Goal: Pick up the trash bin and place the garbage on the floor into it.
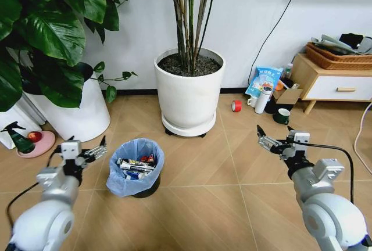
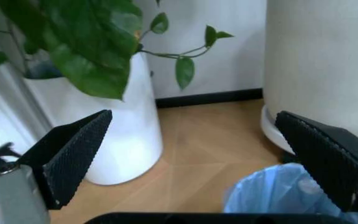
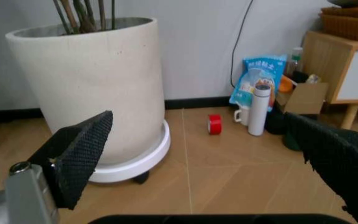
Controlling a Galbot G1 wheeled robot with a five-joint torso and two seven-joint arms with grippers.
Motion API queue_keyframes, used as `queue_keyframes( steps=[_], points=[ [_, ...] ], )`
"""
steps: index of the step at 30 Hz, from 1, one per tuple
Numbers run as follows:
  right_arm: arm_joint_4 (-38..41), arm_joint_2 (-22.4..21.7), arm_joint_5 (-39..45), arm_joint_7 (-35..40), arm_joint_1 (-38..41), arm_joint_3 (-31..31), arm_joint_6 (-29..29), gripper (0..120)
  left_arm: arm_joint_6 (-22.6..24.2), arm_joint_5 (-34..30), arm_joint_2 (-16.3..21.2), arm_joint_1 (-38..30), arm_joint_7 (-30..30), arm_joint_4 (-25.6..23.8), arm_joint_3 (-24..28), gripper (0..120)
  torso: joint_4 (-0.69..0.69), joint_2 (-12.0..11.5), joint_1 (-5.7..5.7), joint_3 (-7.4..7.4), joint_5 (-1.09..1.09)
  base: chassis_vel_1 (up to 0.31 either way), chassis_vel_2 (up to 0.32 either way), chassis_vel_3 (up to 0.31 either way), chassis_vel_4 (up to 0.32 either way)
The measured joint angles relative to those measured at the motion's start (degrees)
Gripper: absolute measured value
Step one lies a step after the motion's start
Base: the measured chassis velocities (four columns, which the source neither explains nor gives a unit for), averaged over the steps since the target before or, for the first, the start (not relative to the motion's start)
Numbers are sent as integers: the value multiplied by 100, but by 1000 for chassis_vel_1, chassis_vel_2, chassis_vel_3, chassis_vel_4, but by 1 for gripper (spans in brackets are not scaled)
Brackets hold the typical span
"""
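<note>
A small round black trash bin [image 1: 137, 167], lined with crinkled light-blue plastic, stands on the chevron wood-look floor [image 1: 221, 204] holding wrappers [image 1: 135, 167]. At its 9 o'clock, the left pincer [image 1: 99, 148] hangs spread; at 3 o'clock, the right pincer [image 1: 260, 137], also spread.

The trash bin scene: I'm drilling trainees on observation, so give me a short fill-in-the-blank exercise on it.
1. The trash bin is lined with a light-____ plastic bag.
2. The garbage now lies ____ the bin.
3. The left gripper and right gripper both hover with fingers ____.
4. The bin stands on the floor in front of a white plant ____.

Missing words: blue; inside; open; pot
</note>
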Motion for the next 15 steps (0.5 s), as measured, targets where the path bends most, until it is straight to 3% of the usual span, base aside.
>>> queue_keyframes(
  steps=[7,13,15],
  points=[
    [4,300,-608,-175,-345,78,209,100,-123,335,-760,329,299,-93,-276,100,1,0,0,0,-1,0,0,0,0],
    [-80,475,-1018,-254,-580,120,430,100,-161,450,-989,448,463,-93,-377,100,-1,0,0,0,0,0,0,0,0],
    [-88,708,-1433,-372,-945,165,766,100,-254,510,-1262,702,626,-227,-441,100,-1,0,0,1,-1,0,0,0,0]
  ],
)
